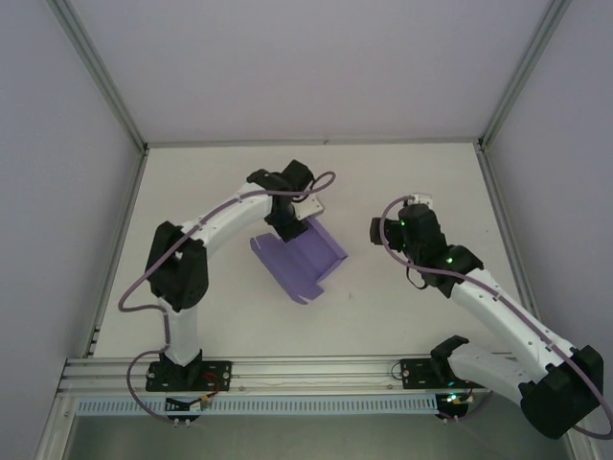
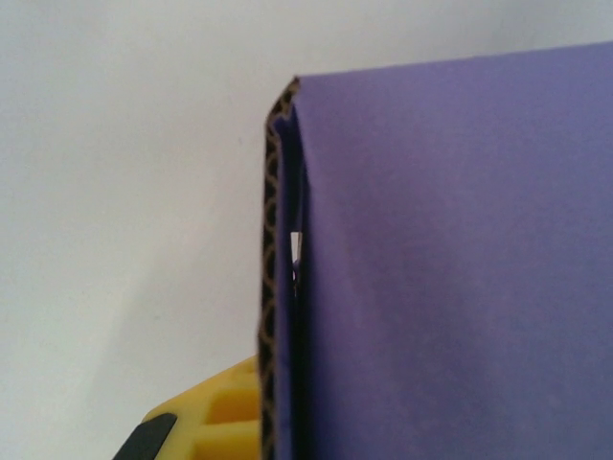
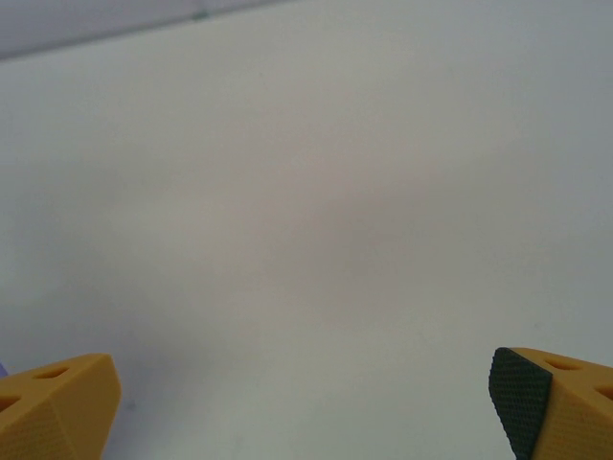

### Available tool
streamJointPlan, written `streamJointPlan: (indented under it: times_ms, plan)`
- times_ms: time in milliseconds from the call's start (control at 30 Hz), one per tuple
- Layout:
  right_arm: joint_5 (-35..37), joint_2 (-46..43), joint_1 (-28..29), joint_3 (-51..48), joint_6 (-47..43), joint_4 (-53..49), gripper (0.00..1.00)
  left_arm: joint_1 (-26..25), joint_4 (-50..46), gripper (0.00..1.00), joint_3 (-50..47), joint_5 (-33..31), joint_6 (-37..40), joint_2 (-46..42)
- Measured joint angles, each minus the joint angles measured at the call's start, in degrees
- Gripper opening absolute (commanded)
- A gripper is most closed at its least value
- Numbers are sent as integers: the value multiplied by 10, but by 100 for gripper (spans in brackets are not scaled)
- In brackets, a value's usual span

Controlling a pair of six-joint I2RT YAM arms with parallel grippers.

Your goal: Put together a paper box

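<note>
Top external view: the paper box (image 1: 299,257) lies near the middle of the table (image 1: 402,316), slightly left of centre, set on a diagonal. The left gripper (image 1: 285,228) hangs right over the box's far edge and meets it there, while the right gripper (image 1: 414,209) sits well apart from the box, off to its right over bare table.

The box is plain lavender-purple card, partly folded. It has a broad flat panel with a wall turned up along its right side and small flaps at the near corner. From the left wrist camera the card (image 2: 450,259) fills the right-hand side of the frame as a smooth purple face. Its cut edge (image 2: 273,287) runs top to bottom and shows a brown wavy fluting between the layers, and a thin gap opens just beside that edge where one layer is folded over another.

The left gripper is pressed together on the box wall. One yellow finger (image 2: 225,417) shows at the bottom, touching the outer side of the fluted edge – the other finger is hidden behind the card.

The right gripper (image 3: 302,393) is spread wide, its two yellow fingertips at opposite bottom corners of the right wrist view, one of them with a black textured pad (image 3: 517,398) – nothing between them, only pale table surface beyond
</note>
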Motion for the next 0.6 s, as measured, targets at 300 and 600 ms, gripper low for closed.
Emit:
streamJointPlan:
  times_ms: [300,600]
  plan:
    - [0,25,-18,1,0,-53,100,-49,-98,0,57,-98,52,104]
    - [0,26,-36,0,0,-56,100,-94,-132,2,136,-233,24,210]
